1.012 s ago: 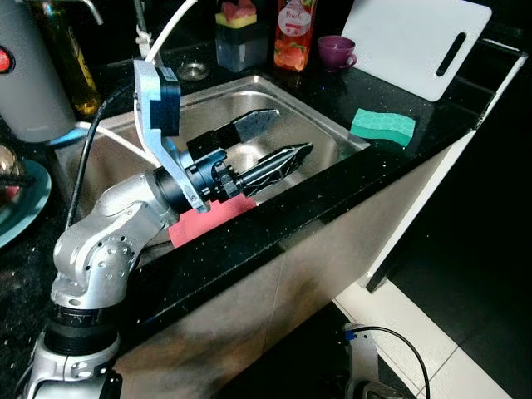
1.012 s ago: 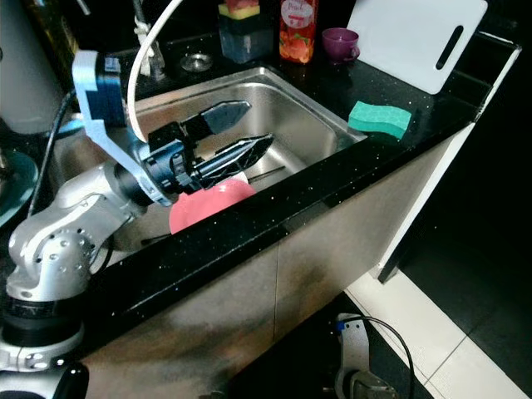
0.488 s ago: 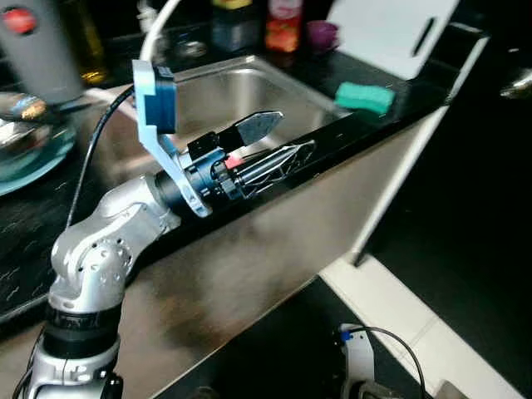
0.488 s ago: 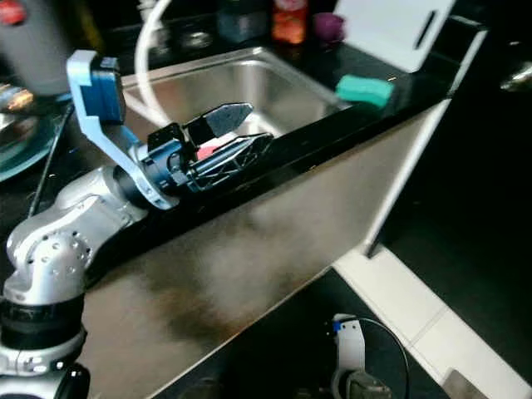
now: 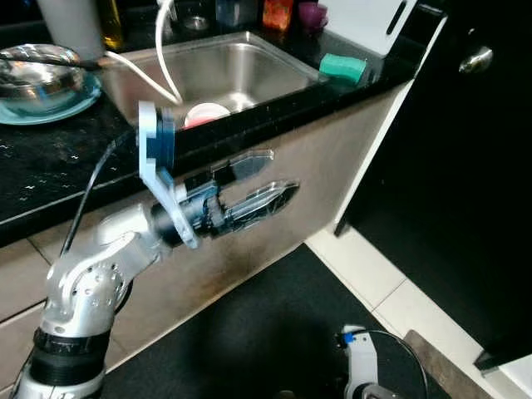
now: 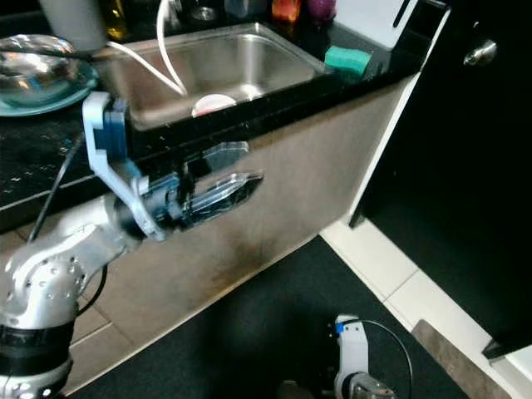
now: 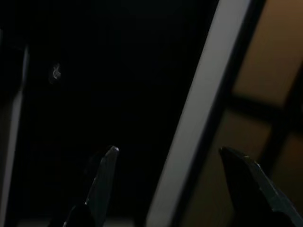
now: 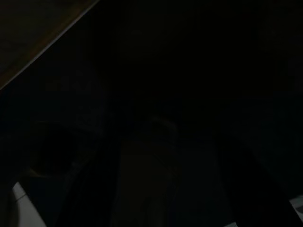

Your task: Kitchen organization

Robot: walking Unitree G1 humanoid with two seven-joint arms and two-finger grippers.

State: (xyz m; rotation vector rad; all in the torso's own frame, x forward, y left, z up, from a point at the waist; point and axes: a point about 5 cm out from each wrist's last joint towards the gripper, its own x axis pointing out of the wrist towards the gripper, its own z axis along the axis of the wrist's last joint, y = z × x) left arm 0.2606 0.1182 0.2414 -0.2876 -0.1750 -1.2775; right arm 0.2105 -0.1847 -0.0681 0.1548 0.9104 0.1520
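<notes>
Left eye view: the left gripper (image 5: 270, 179) is hanging in front of the cabinet (image 5: 274, 208), below the counter (image 5: 50, 166) edge, its two fingers spread apart and holding nothing. A pink plate (image 5: 206, 114) is lying in the sink (image 5: 241, 71), next to a white hose (image 5: 162, 54). A green sponge (image 5: 342, 66) is sitting on the counter to the right of the sink, and a bowl on a teal plate (image 5: 37, 104) is sitting to the left. A dark door with a round knob (image 5: 476, 59) is standing at the right.

Right eye view: the same scene; the left gripper is pointing toward the door, well apart from the plate. The right gripper (image 6: 353, 374) is hanging low near the floor.

Left wrist view: the two fingertips (image 7: 106, 177) are showing well apart, with a pale vertical edge (image 7: 208, 113) between them.

Right wrist view: the picture is very dark; whether the right gripper's jaws are apart or together cannot be told.
</notes>
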